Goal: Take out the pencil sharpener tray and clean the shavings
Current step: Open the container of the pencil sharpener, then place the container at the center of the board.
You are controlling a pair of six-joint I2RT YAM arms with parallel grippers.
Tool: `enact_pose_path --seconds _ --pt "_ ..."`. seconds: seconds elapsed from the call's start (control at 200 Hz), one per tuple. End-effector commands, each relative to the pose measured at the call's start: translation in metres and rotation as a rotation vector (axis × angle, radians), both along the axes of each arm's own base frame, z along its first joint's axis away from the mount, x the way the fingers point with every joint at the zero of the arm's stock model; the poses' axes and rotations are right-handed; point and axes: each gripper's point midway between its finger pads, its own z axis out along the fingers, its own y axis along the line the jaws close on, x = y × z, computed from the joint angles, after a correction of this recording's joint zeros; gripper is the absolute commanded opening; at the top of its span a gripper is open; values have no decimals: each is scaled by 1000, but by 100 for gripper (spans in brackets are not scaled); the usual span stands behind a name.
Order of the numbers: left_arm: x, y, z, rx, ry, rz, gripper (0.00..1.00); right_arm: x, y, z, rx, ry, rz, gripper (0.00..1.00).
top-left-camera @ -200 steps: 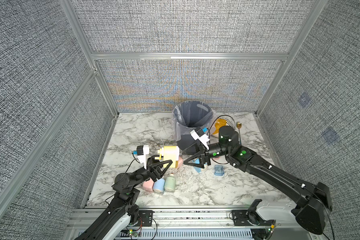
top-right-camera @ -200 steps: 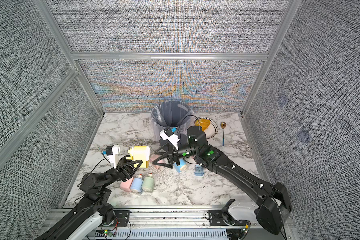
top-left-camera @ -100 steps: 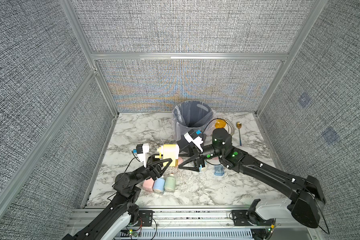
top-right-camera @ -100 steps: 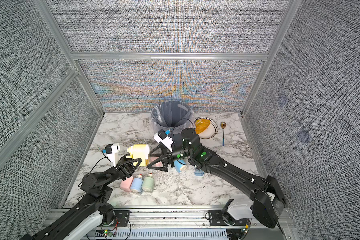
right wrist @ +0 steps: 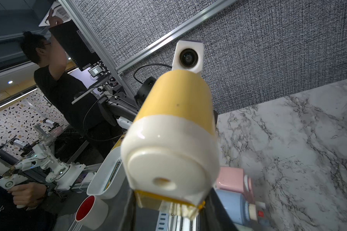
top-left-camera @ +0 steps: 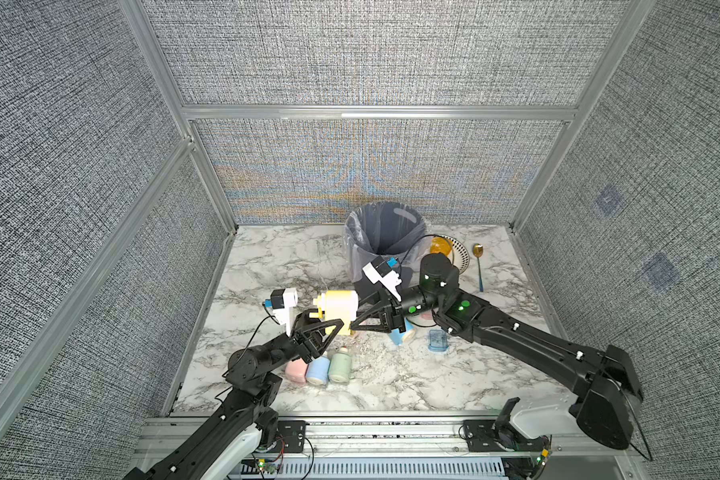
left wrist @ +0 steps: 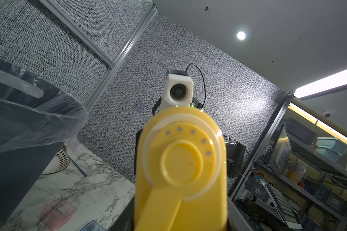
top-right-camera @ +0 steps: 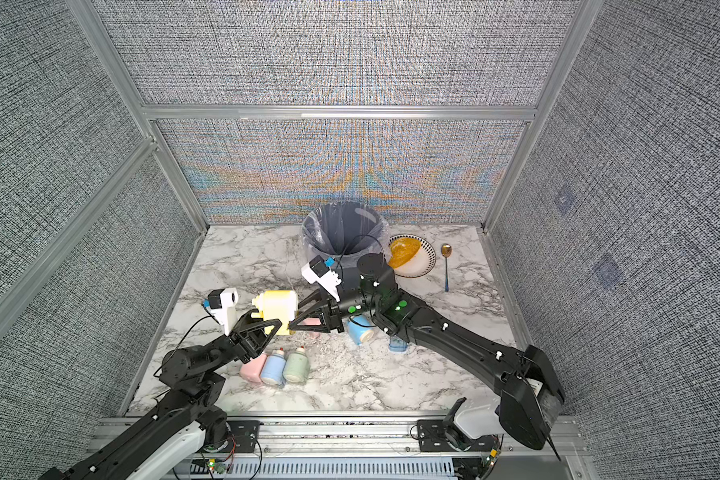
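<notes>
Swung in from beside the bin (top-left-camera: 385, 232), the right pincer (top-left-camera: 353, 328) has closed at the front of the sharpener (top-left-camera: 336, 305), seemingly pinching the tray (right wrist: 168, 204) at its base. The left pincer (top-left-camera: 327, 323) clamps the sharpener, raised above the desk (top-left-camera: 391, 374). Tray removal is in hand. Next comes a straight pull while the left braces, then a tip over the bin. I cannot make out the shavings.

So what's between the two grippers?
The yellow pencil sharpener, in both top views; the left gripper clamps its body, the right gripper pinches its tray.
</notes>
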Motion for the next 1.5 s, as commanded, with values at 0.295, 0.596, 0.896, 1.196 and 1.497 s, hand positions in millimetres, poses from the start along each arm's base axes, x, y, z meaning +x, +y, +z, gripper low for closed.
enact_pose_path --seconds 0.295,0.596,0.896,1.196,1.497 --pt "-3 5 17 -13 -75 38 6 21 -45 -22 -19 12 -85 22" --pt "0 6 14 62 -75 101 6 29 -62 -85 -173 -16 -219 22" --pt "1 5 6 128 -83 128 6 33 -49 -188 -466 -94 -400 20" --pt "9 -1 -5 138 -59 116 6 44 -61 -240 -609 -211 -584 20" --pt "14 -3 -9 141 -51 114 6 52 -69 -266 -671 -244 -653 23"
